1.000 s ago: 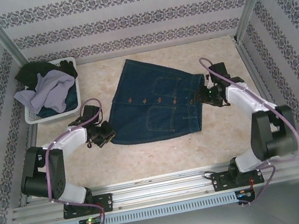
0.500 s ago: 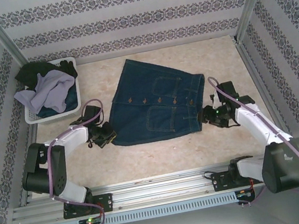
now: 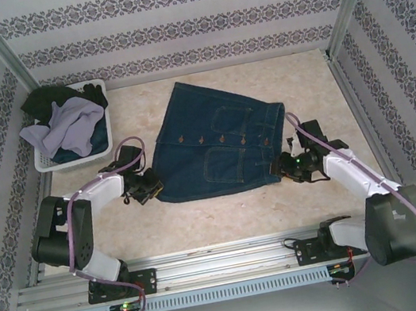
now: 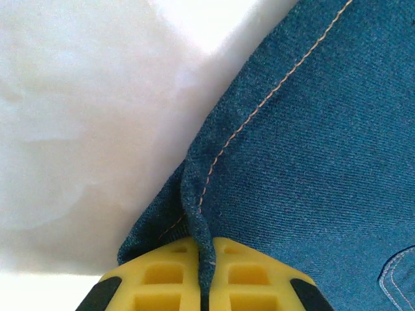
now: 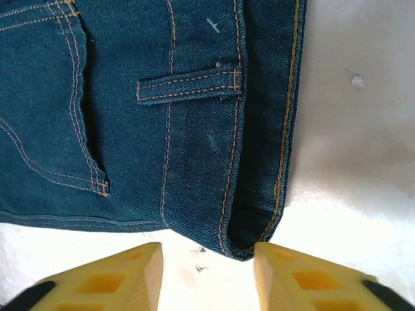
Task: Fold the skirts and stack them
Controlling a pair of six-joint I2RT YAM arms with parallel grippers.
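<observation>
The pale table (image 3: 235, 215) is carrying everything. A dark blue denim skirt (image 3: 219, 149) is lying spread flat at its centre, waistband facing three o'clock. At ten o'clock a white basket (image 3: 76, 159) is holding a lavender-grey skirt (image 3: 57, 122) heaped against a black skirt (image 3: 45, 98). The left gripper (image 4: 206, 262) is pinching the denim hem at the skirt's eight o'clock corner, fingers closed on a raised fold. The right gripper (image 5: 206, 256) is sitting at the four o'clock corner, fingers parted, the waistband corner just ahead of the gap.
</observation>
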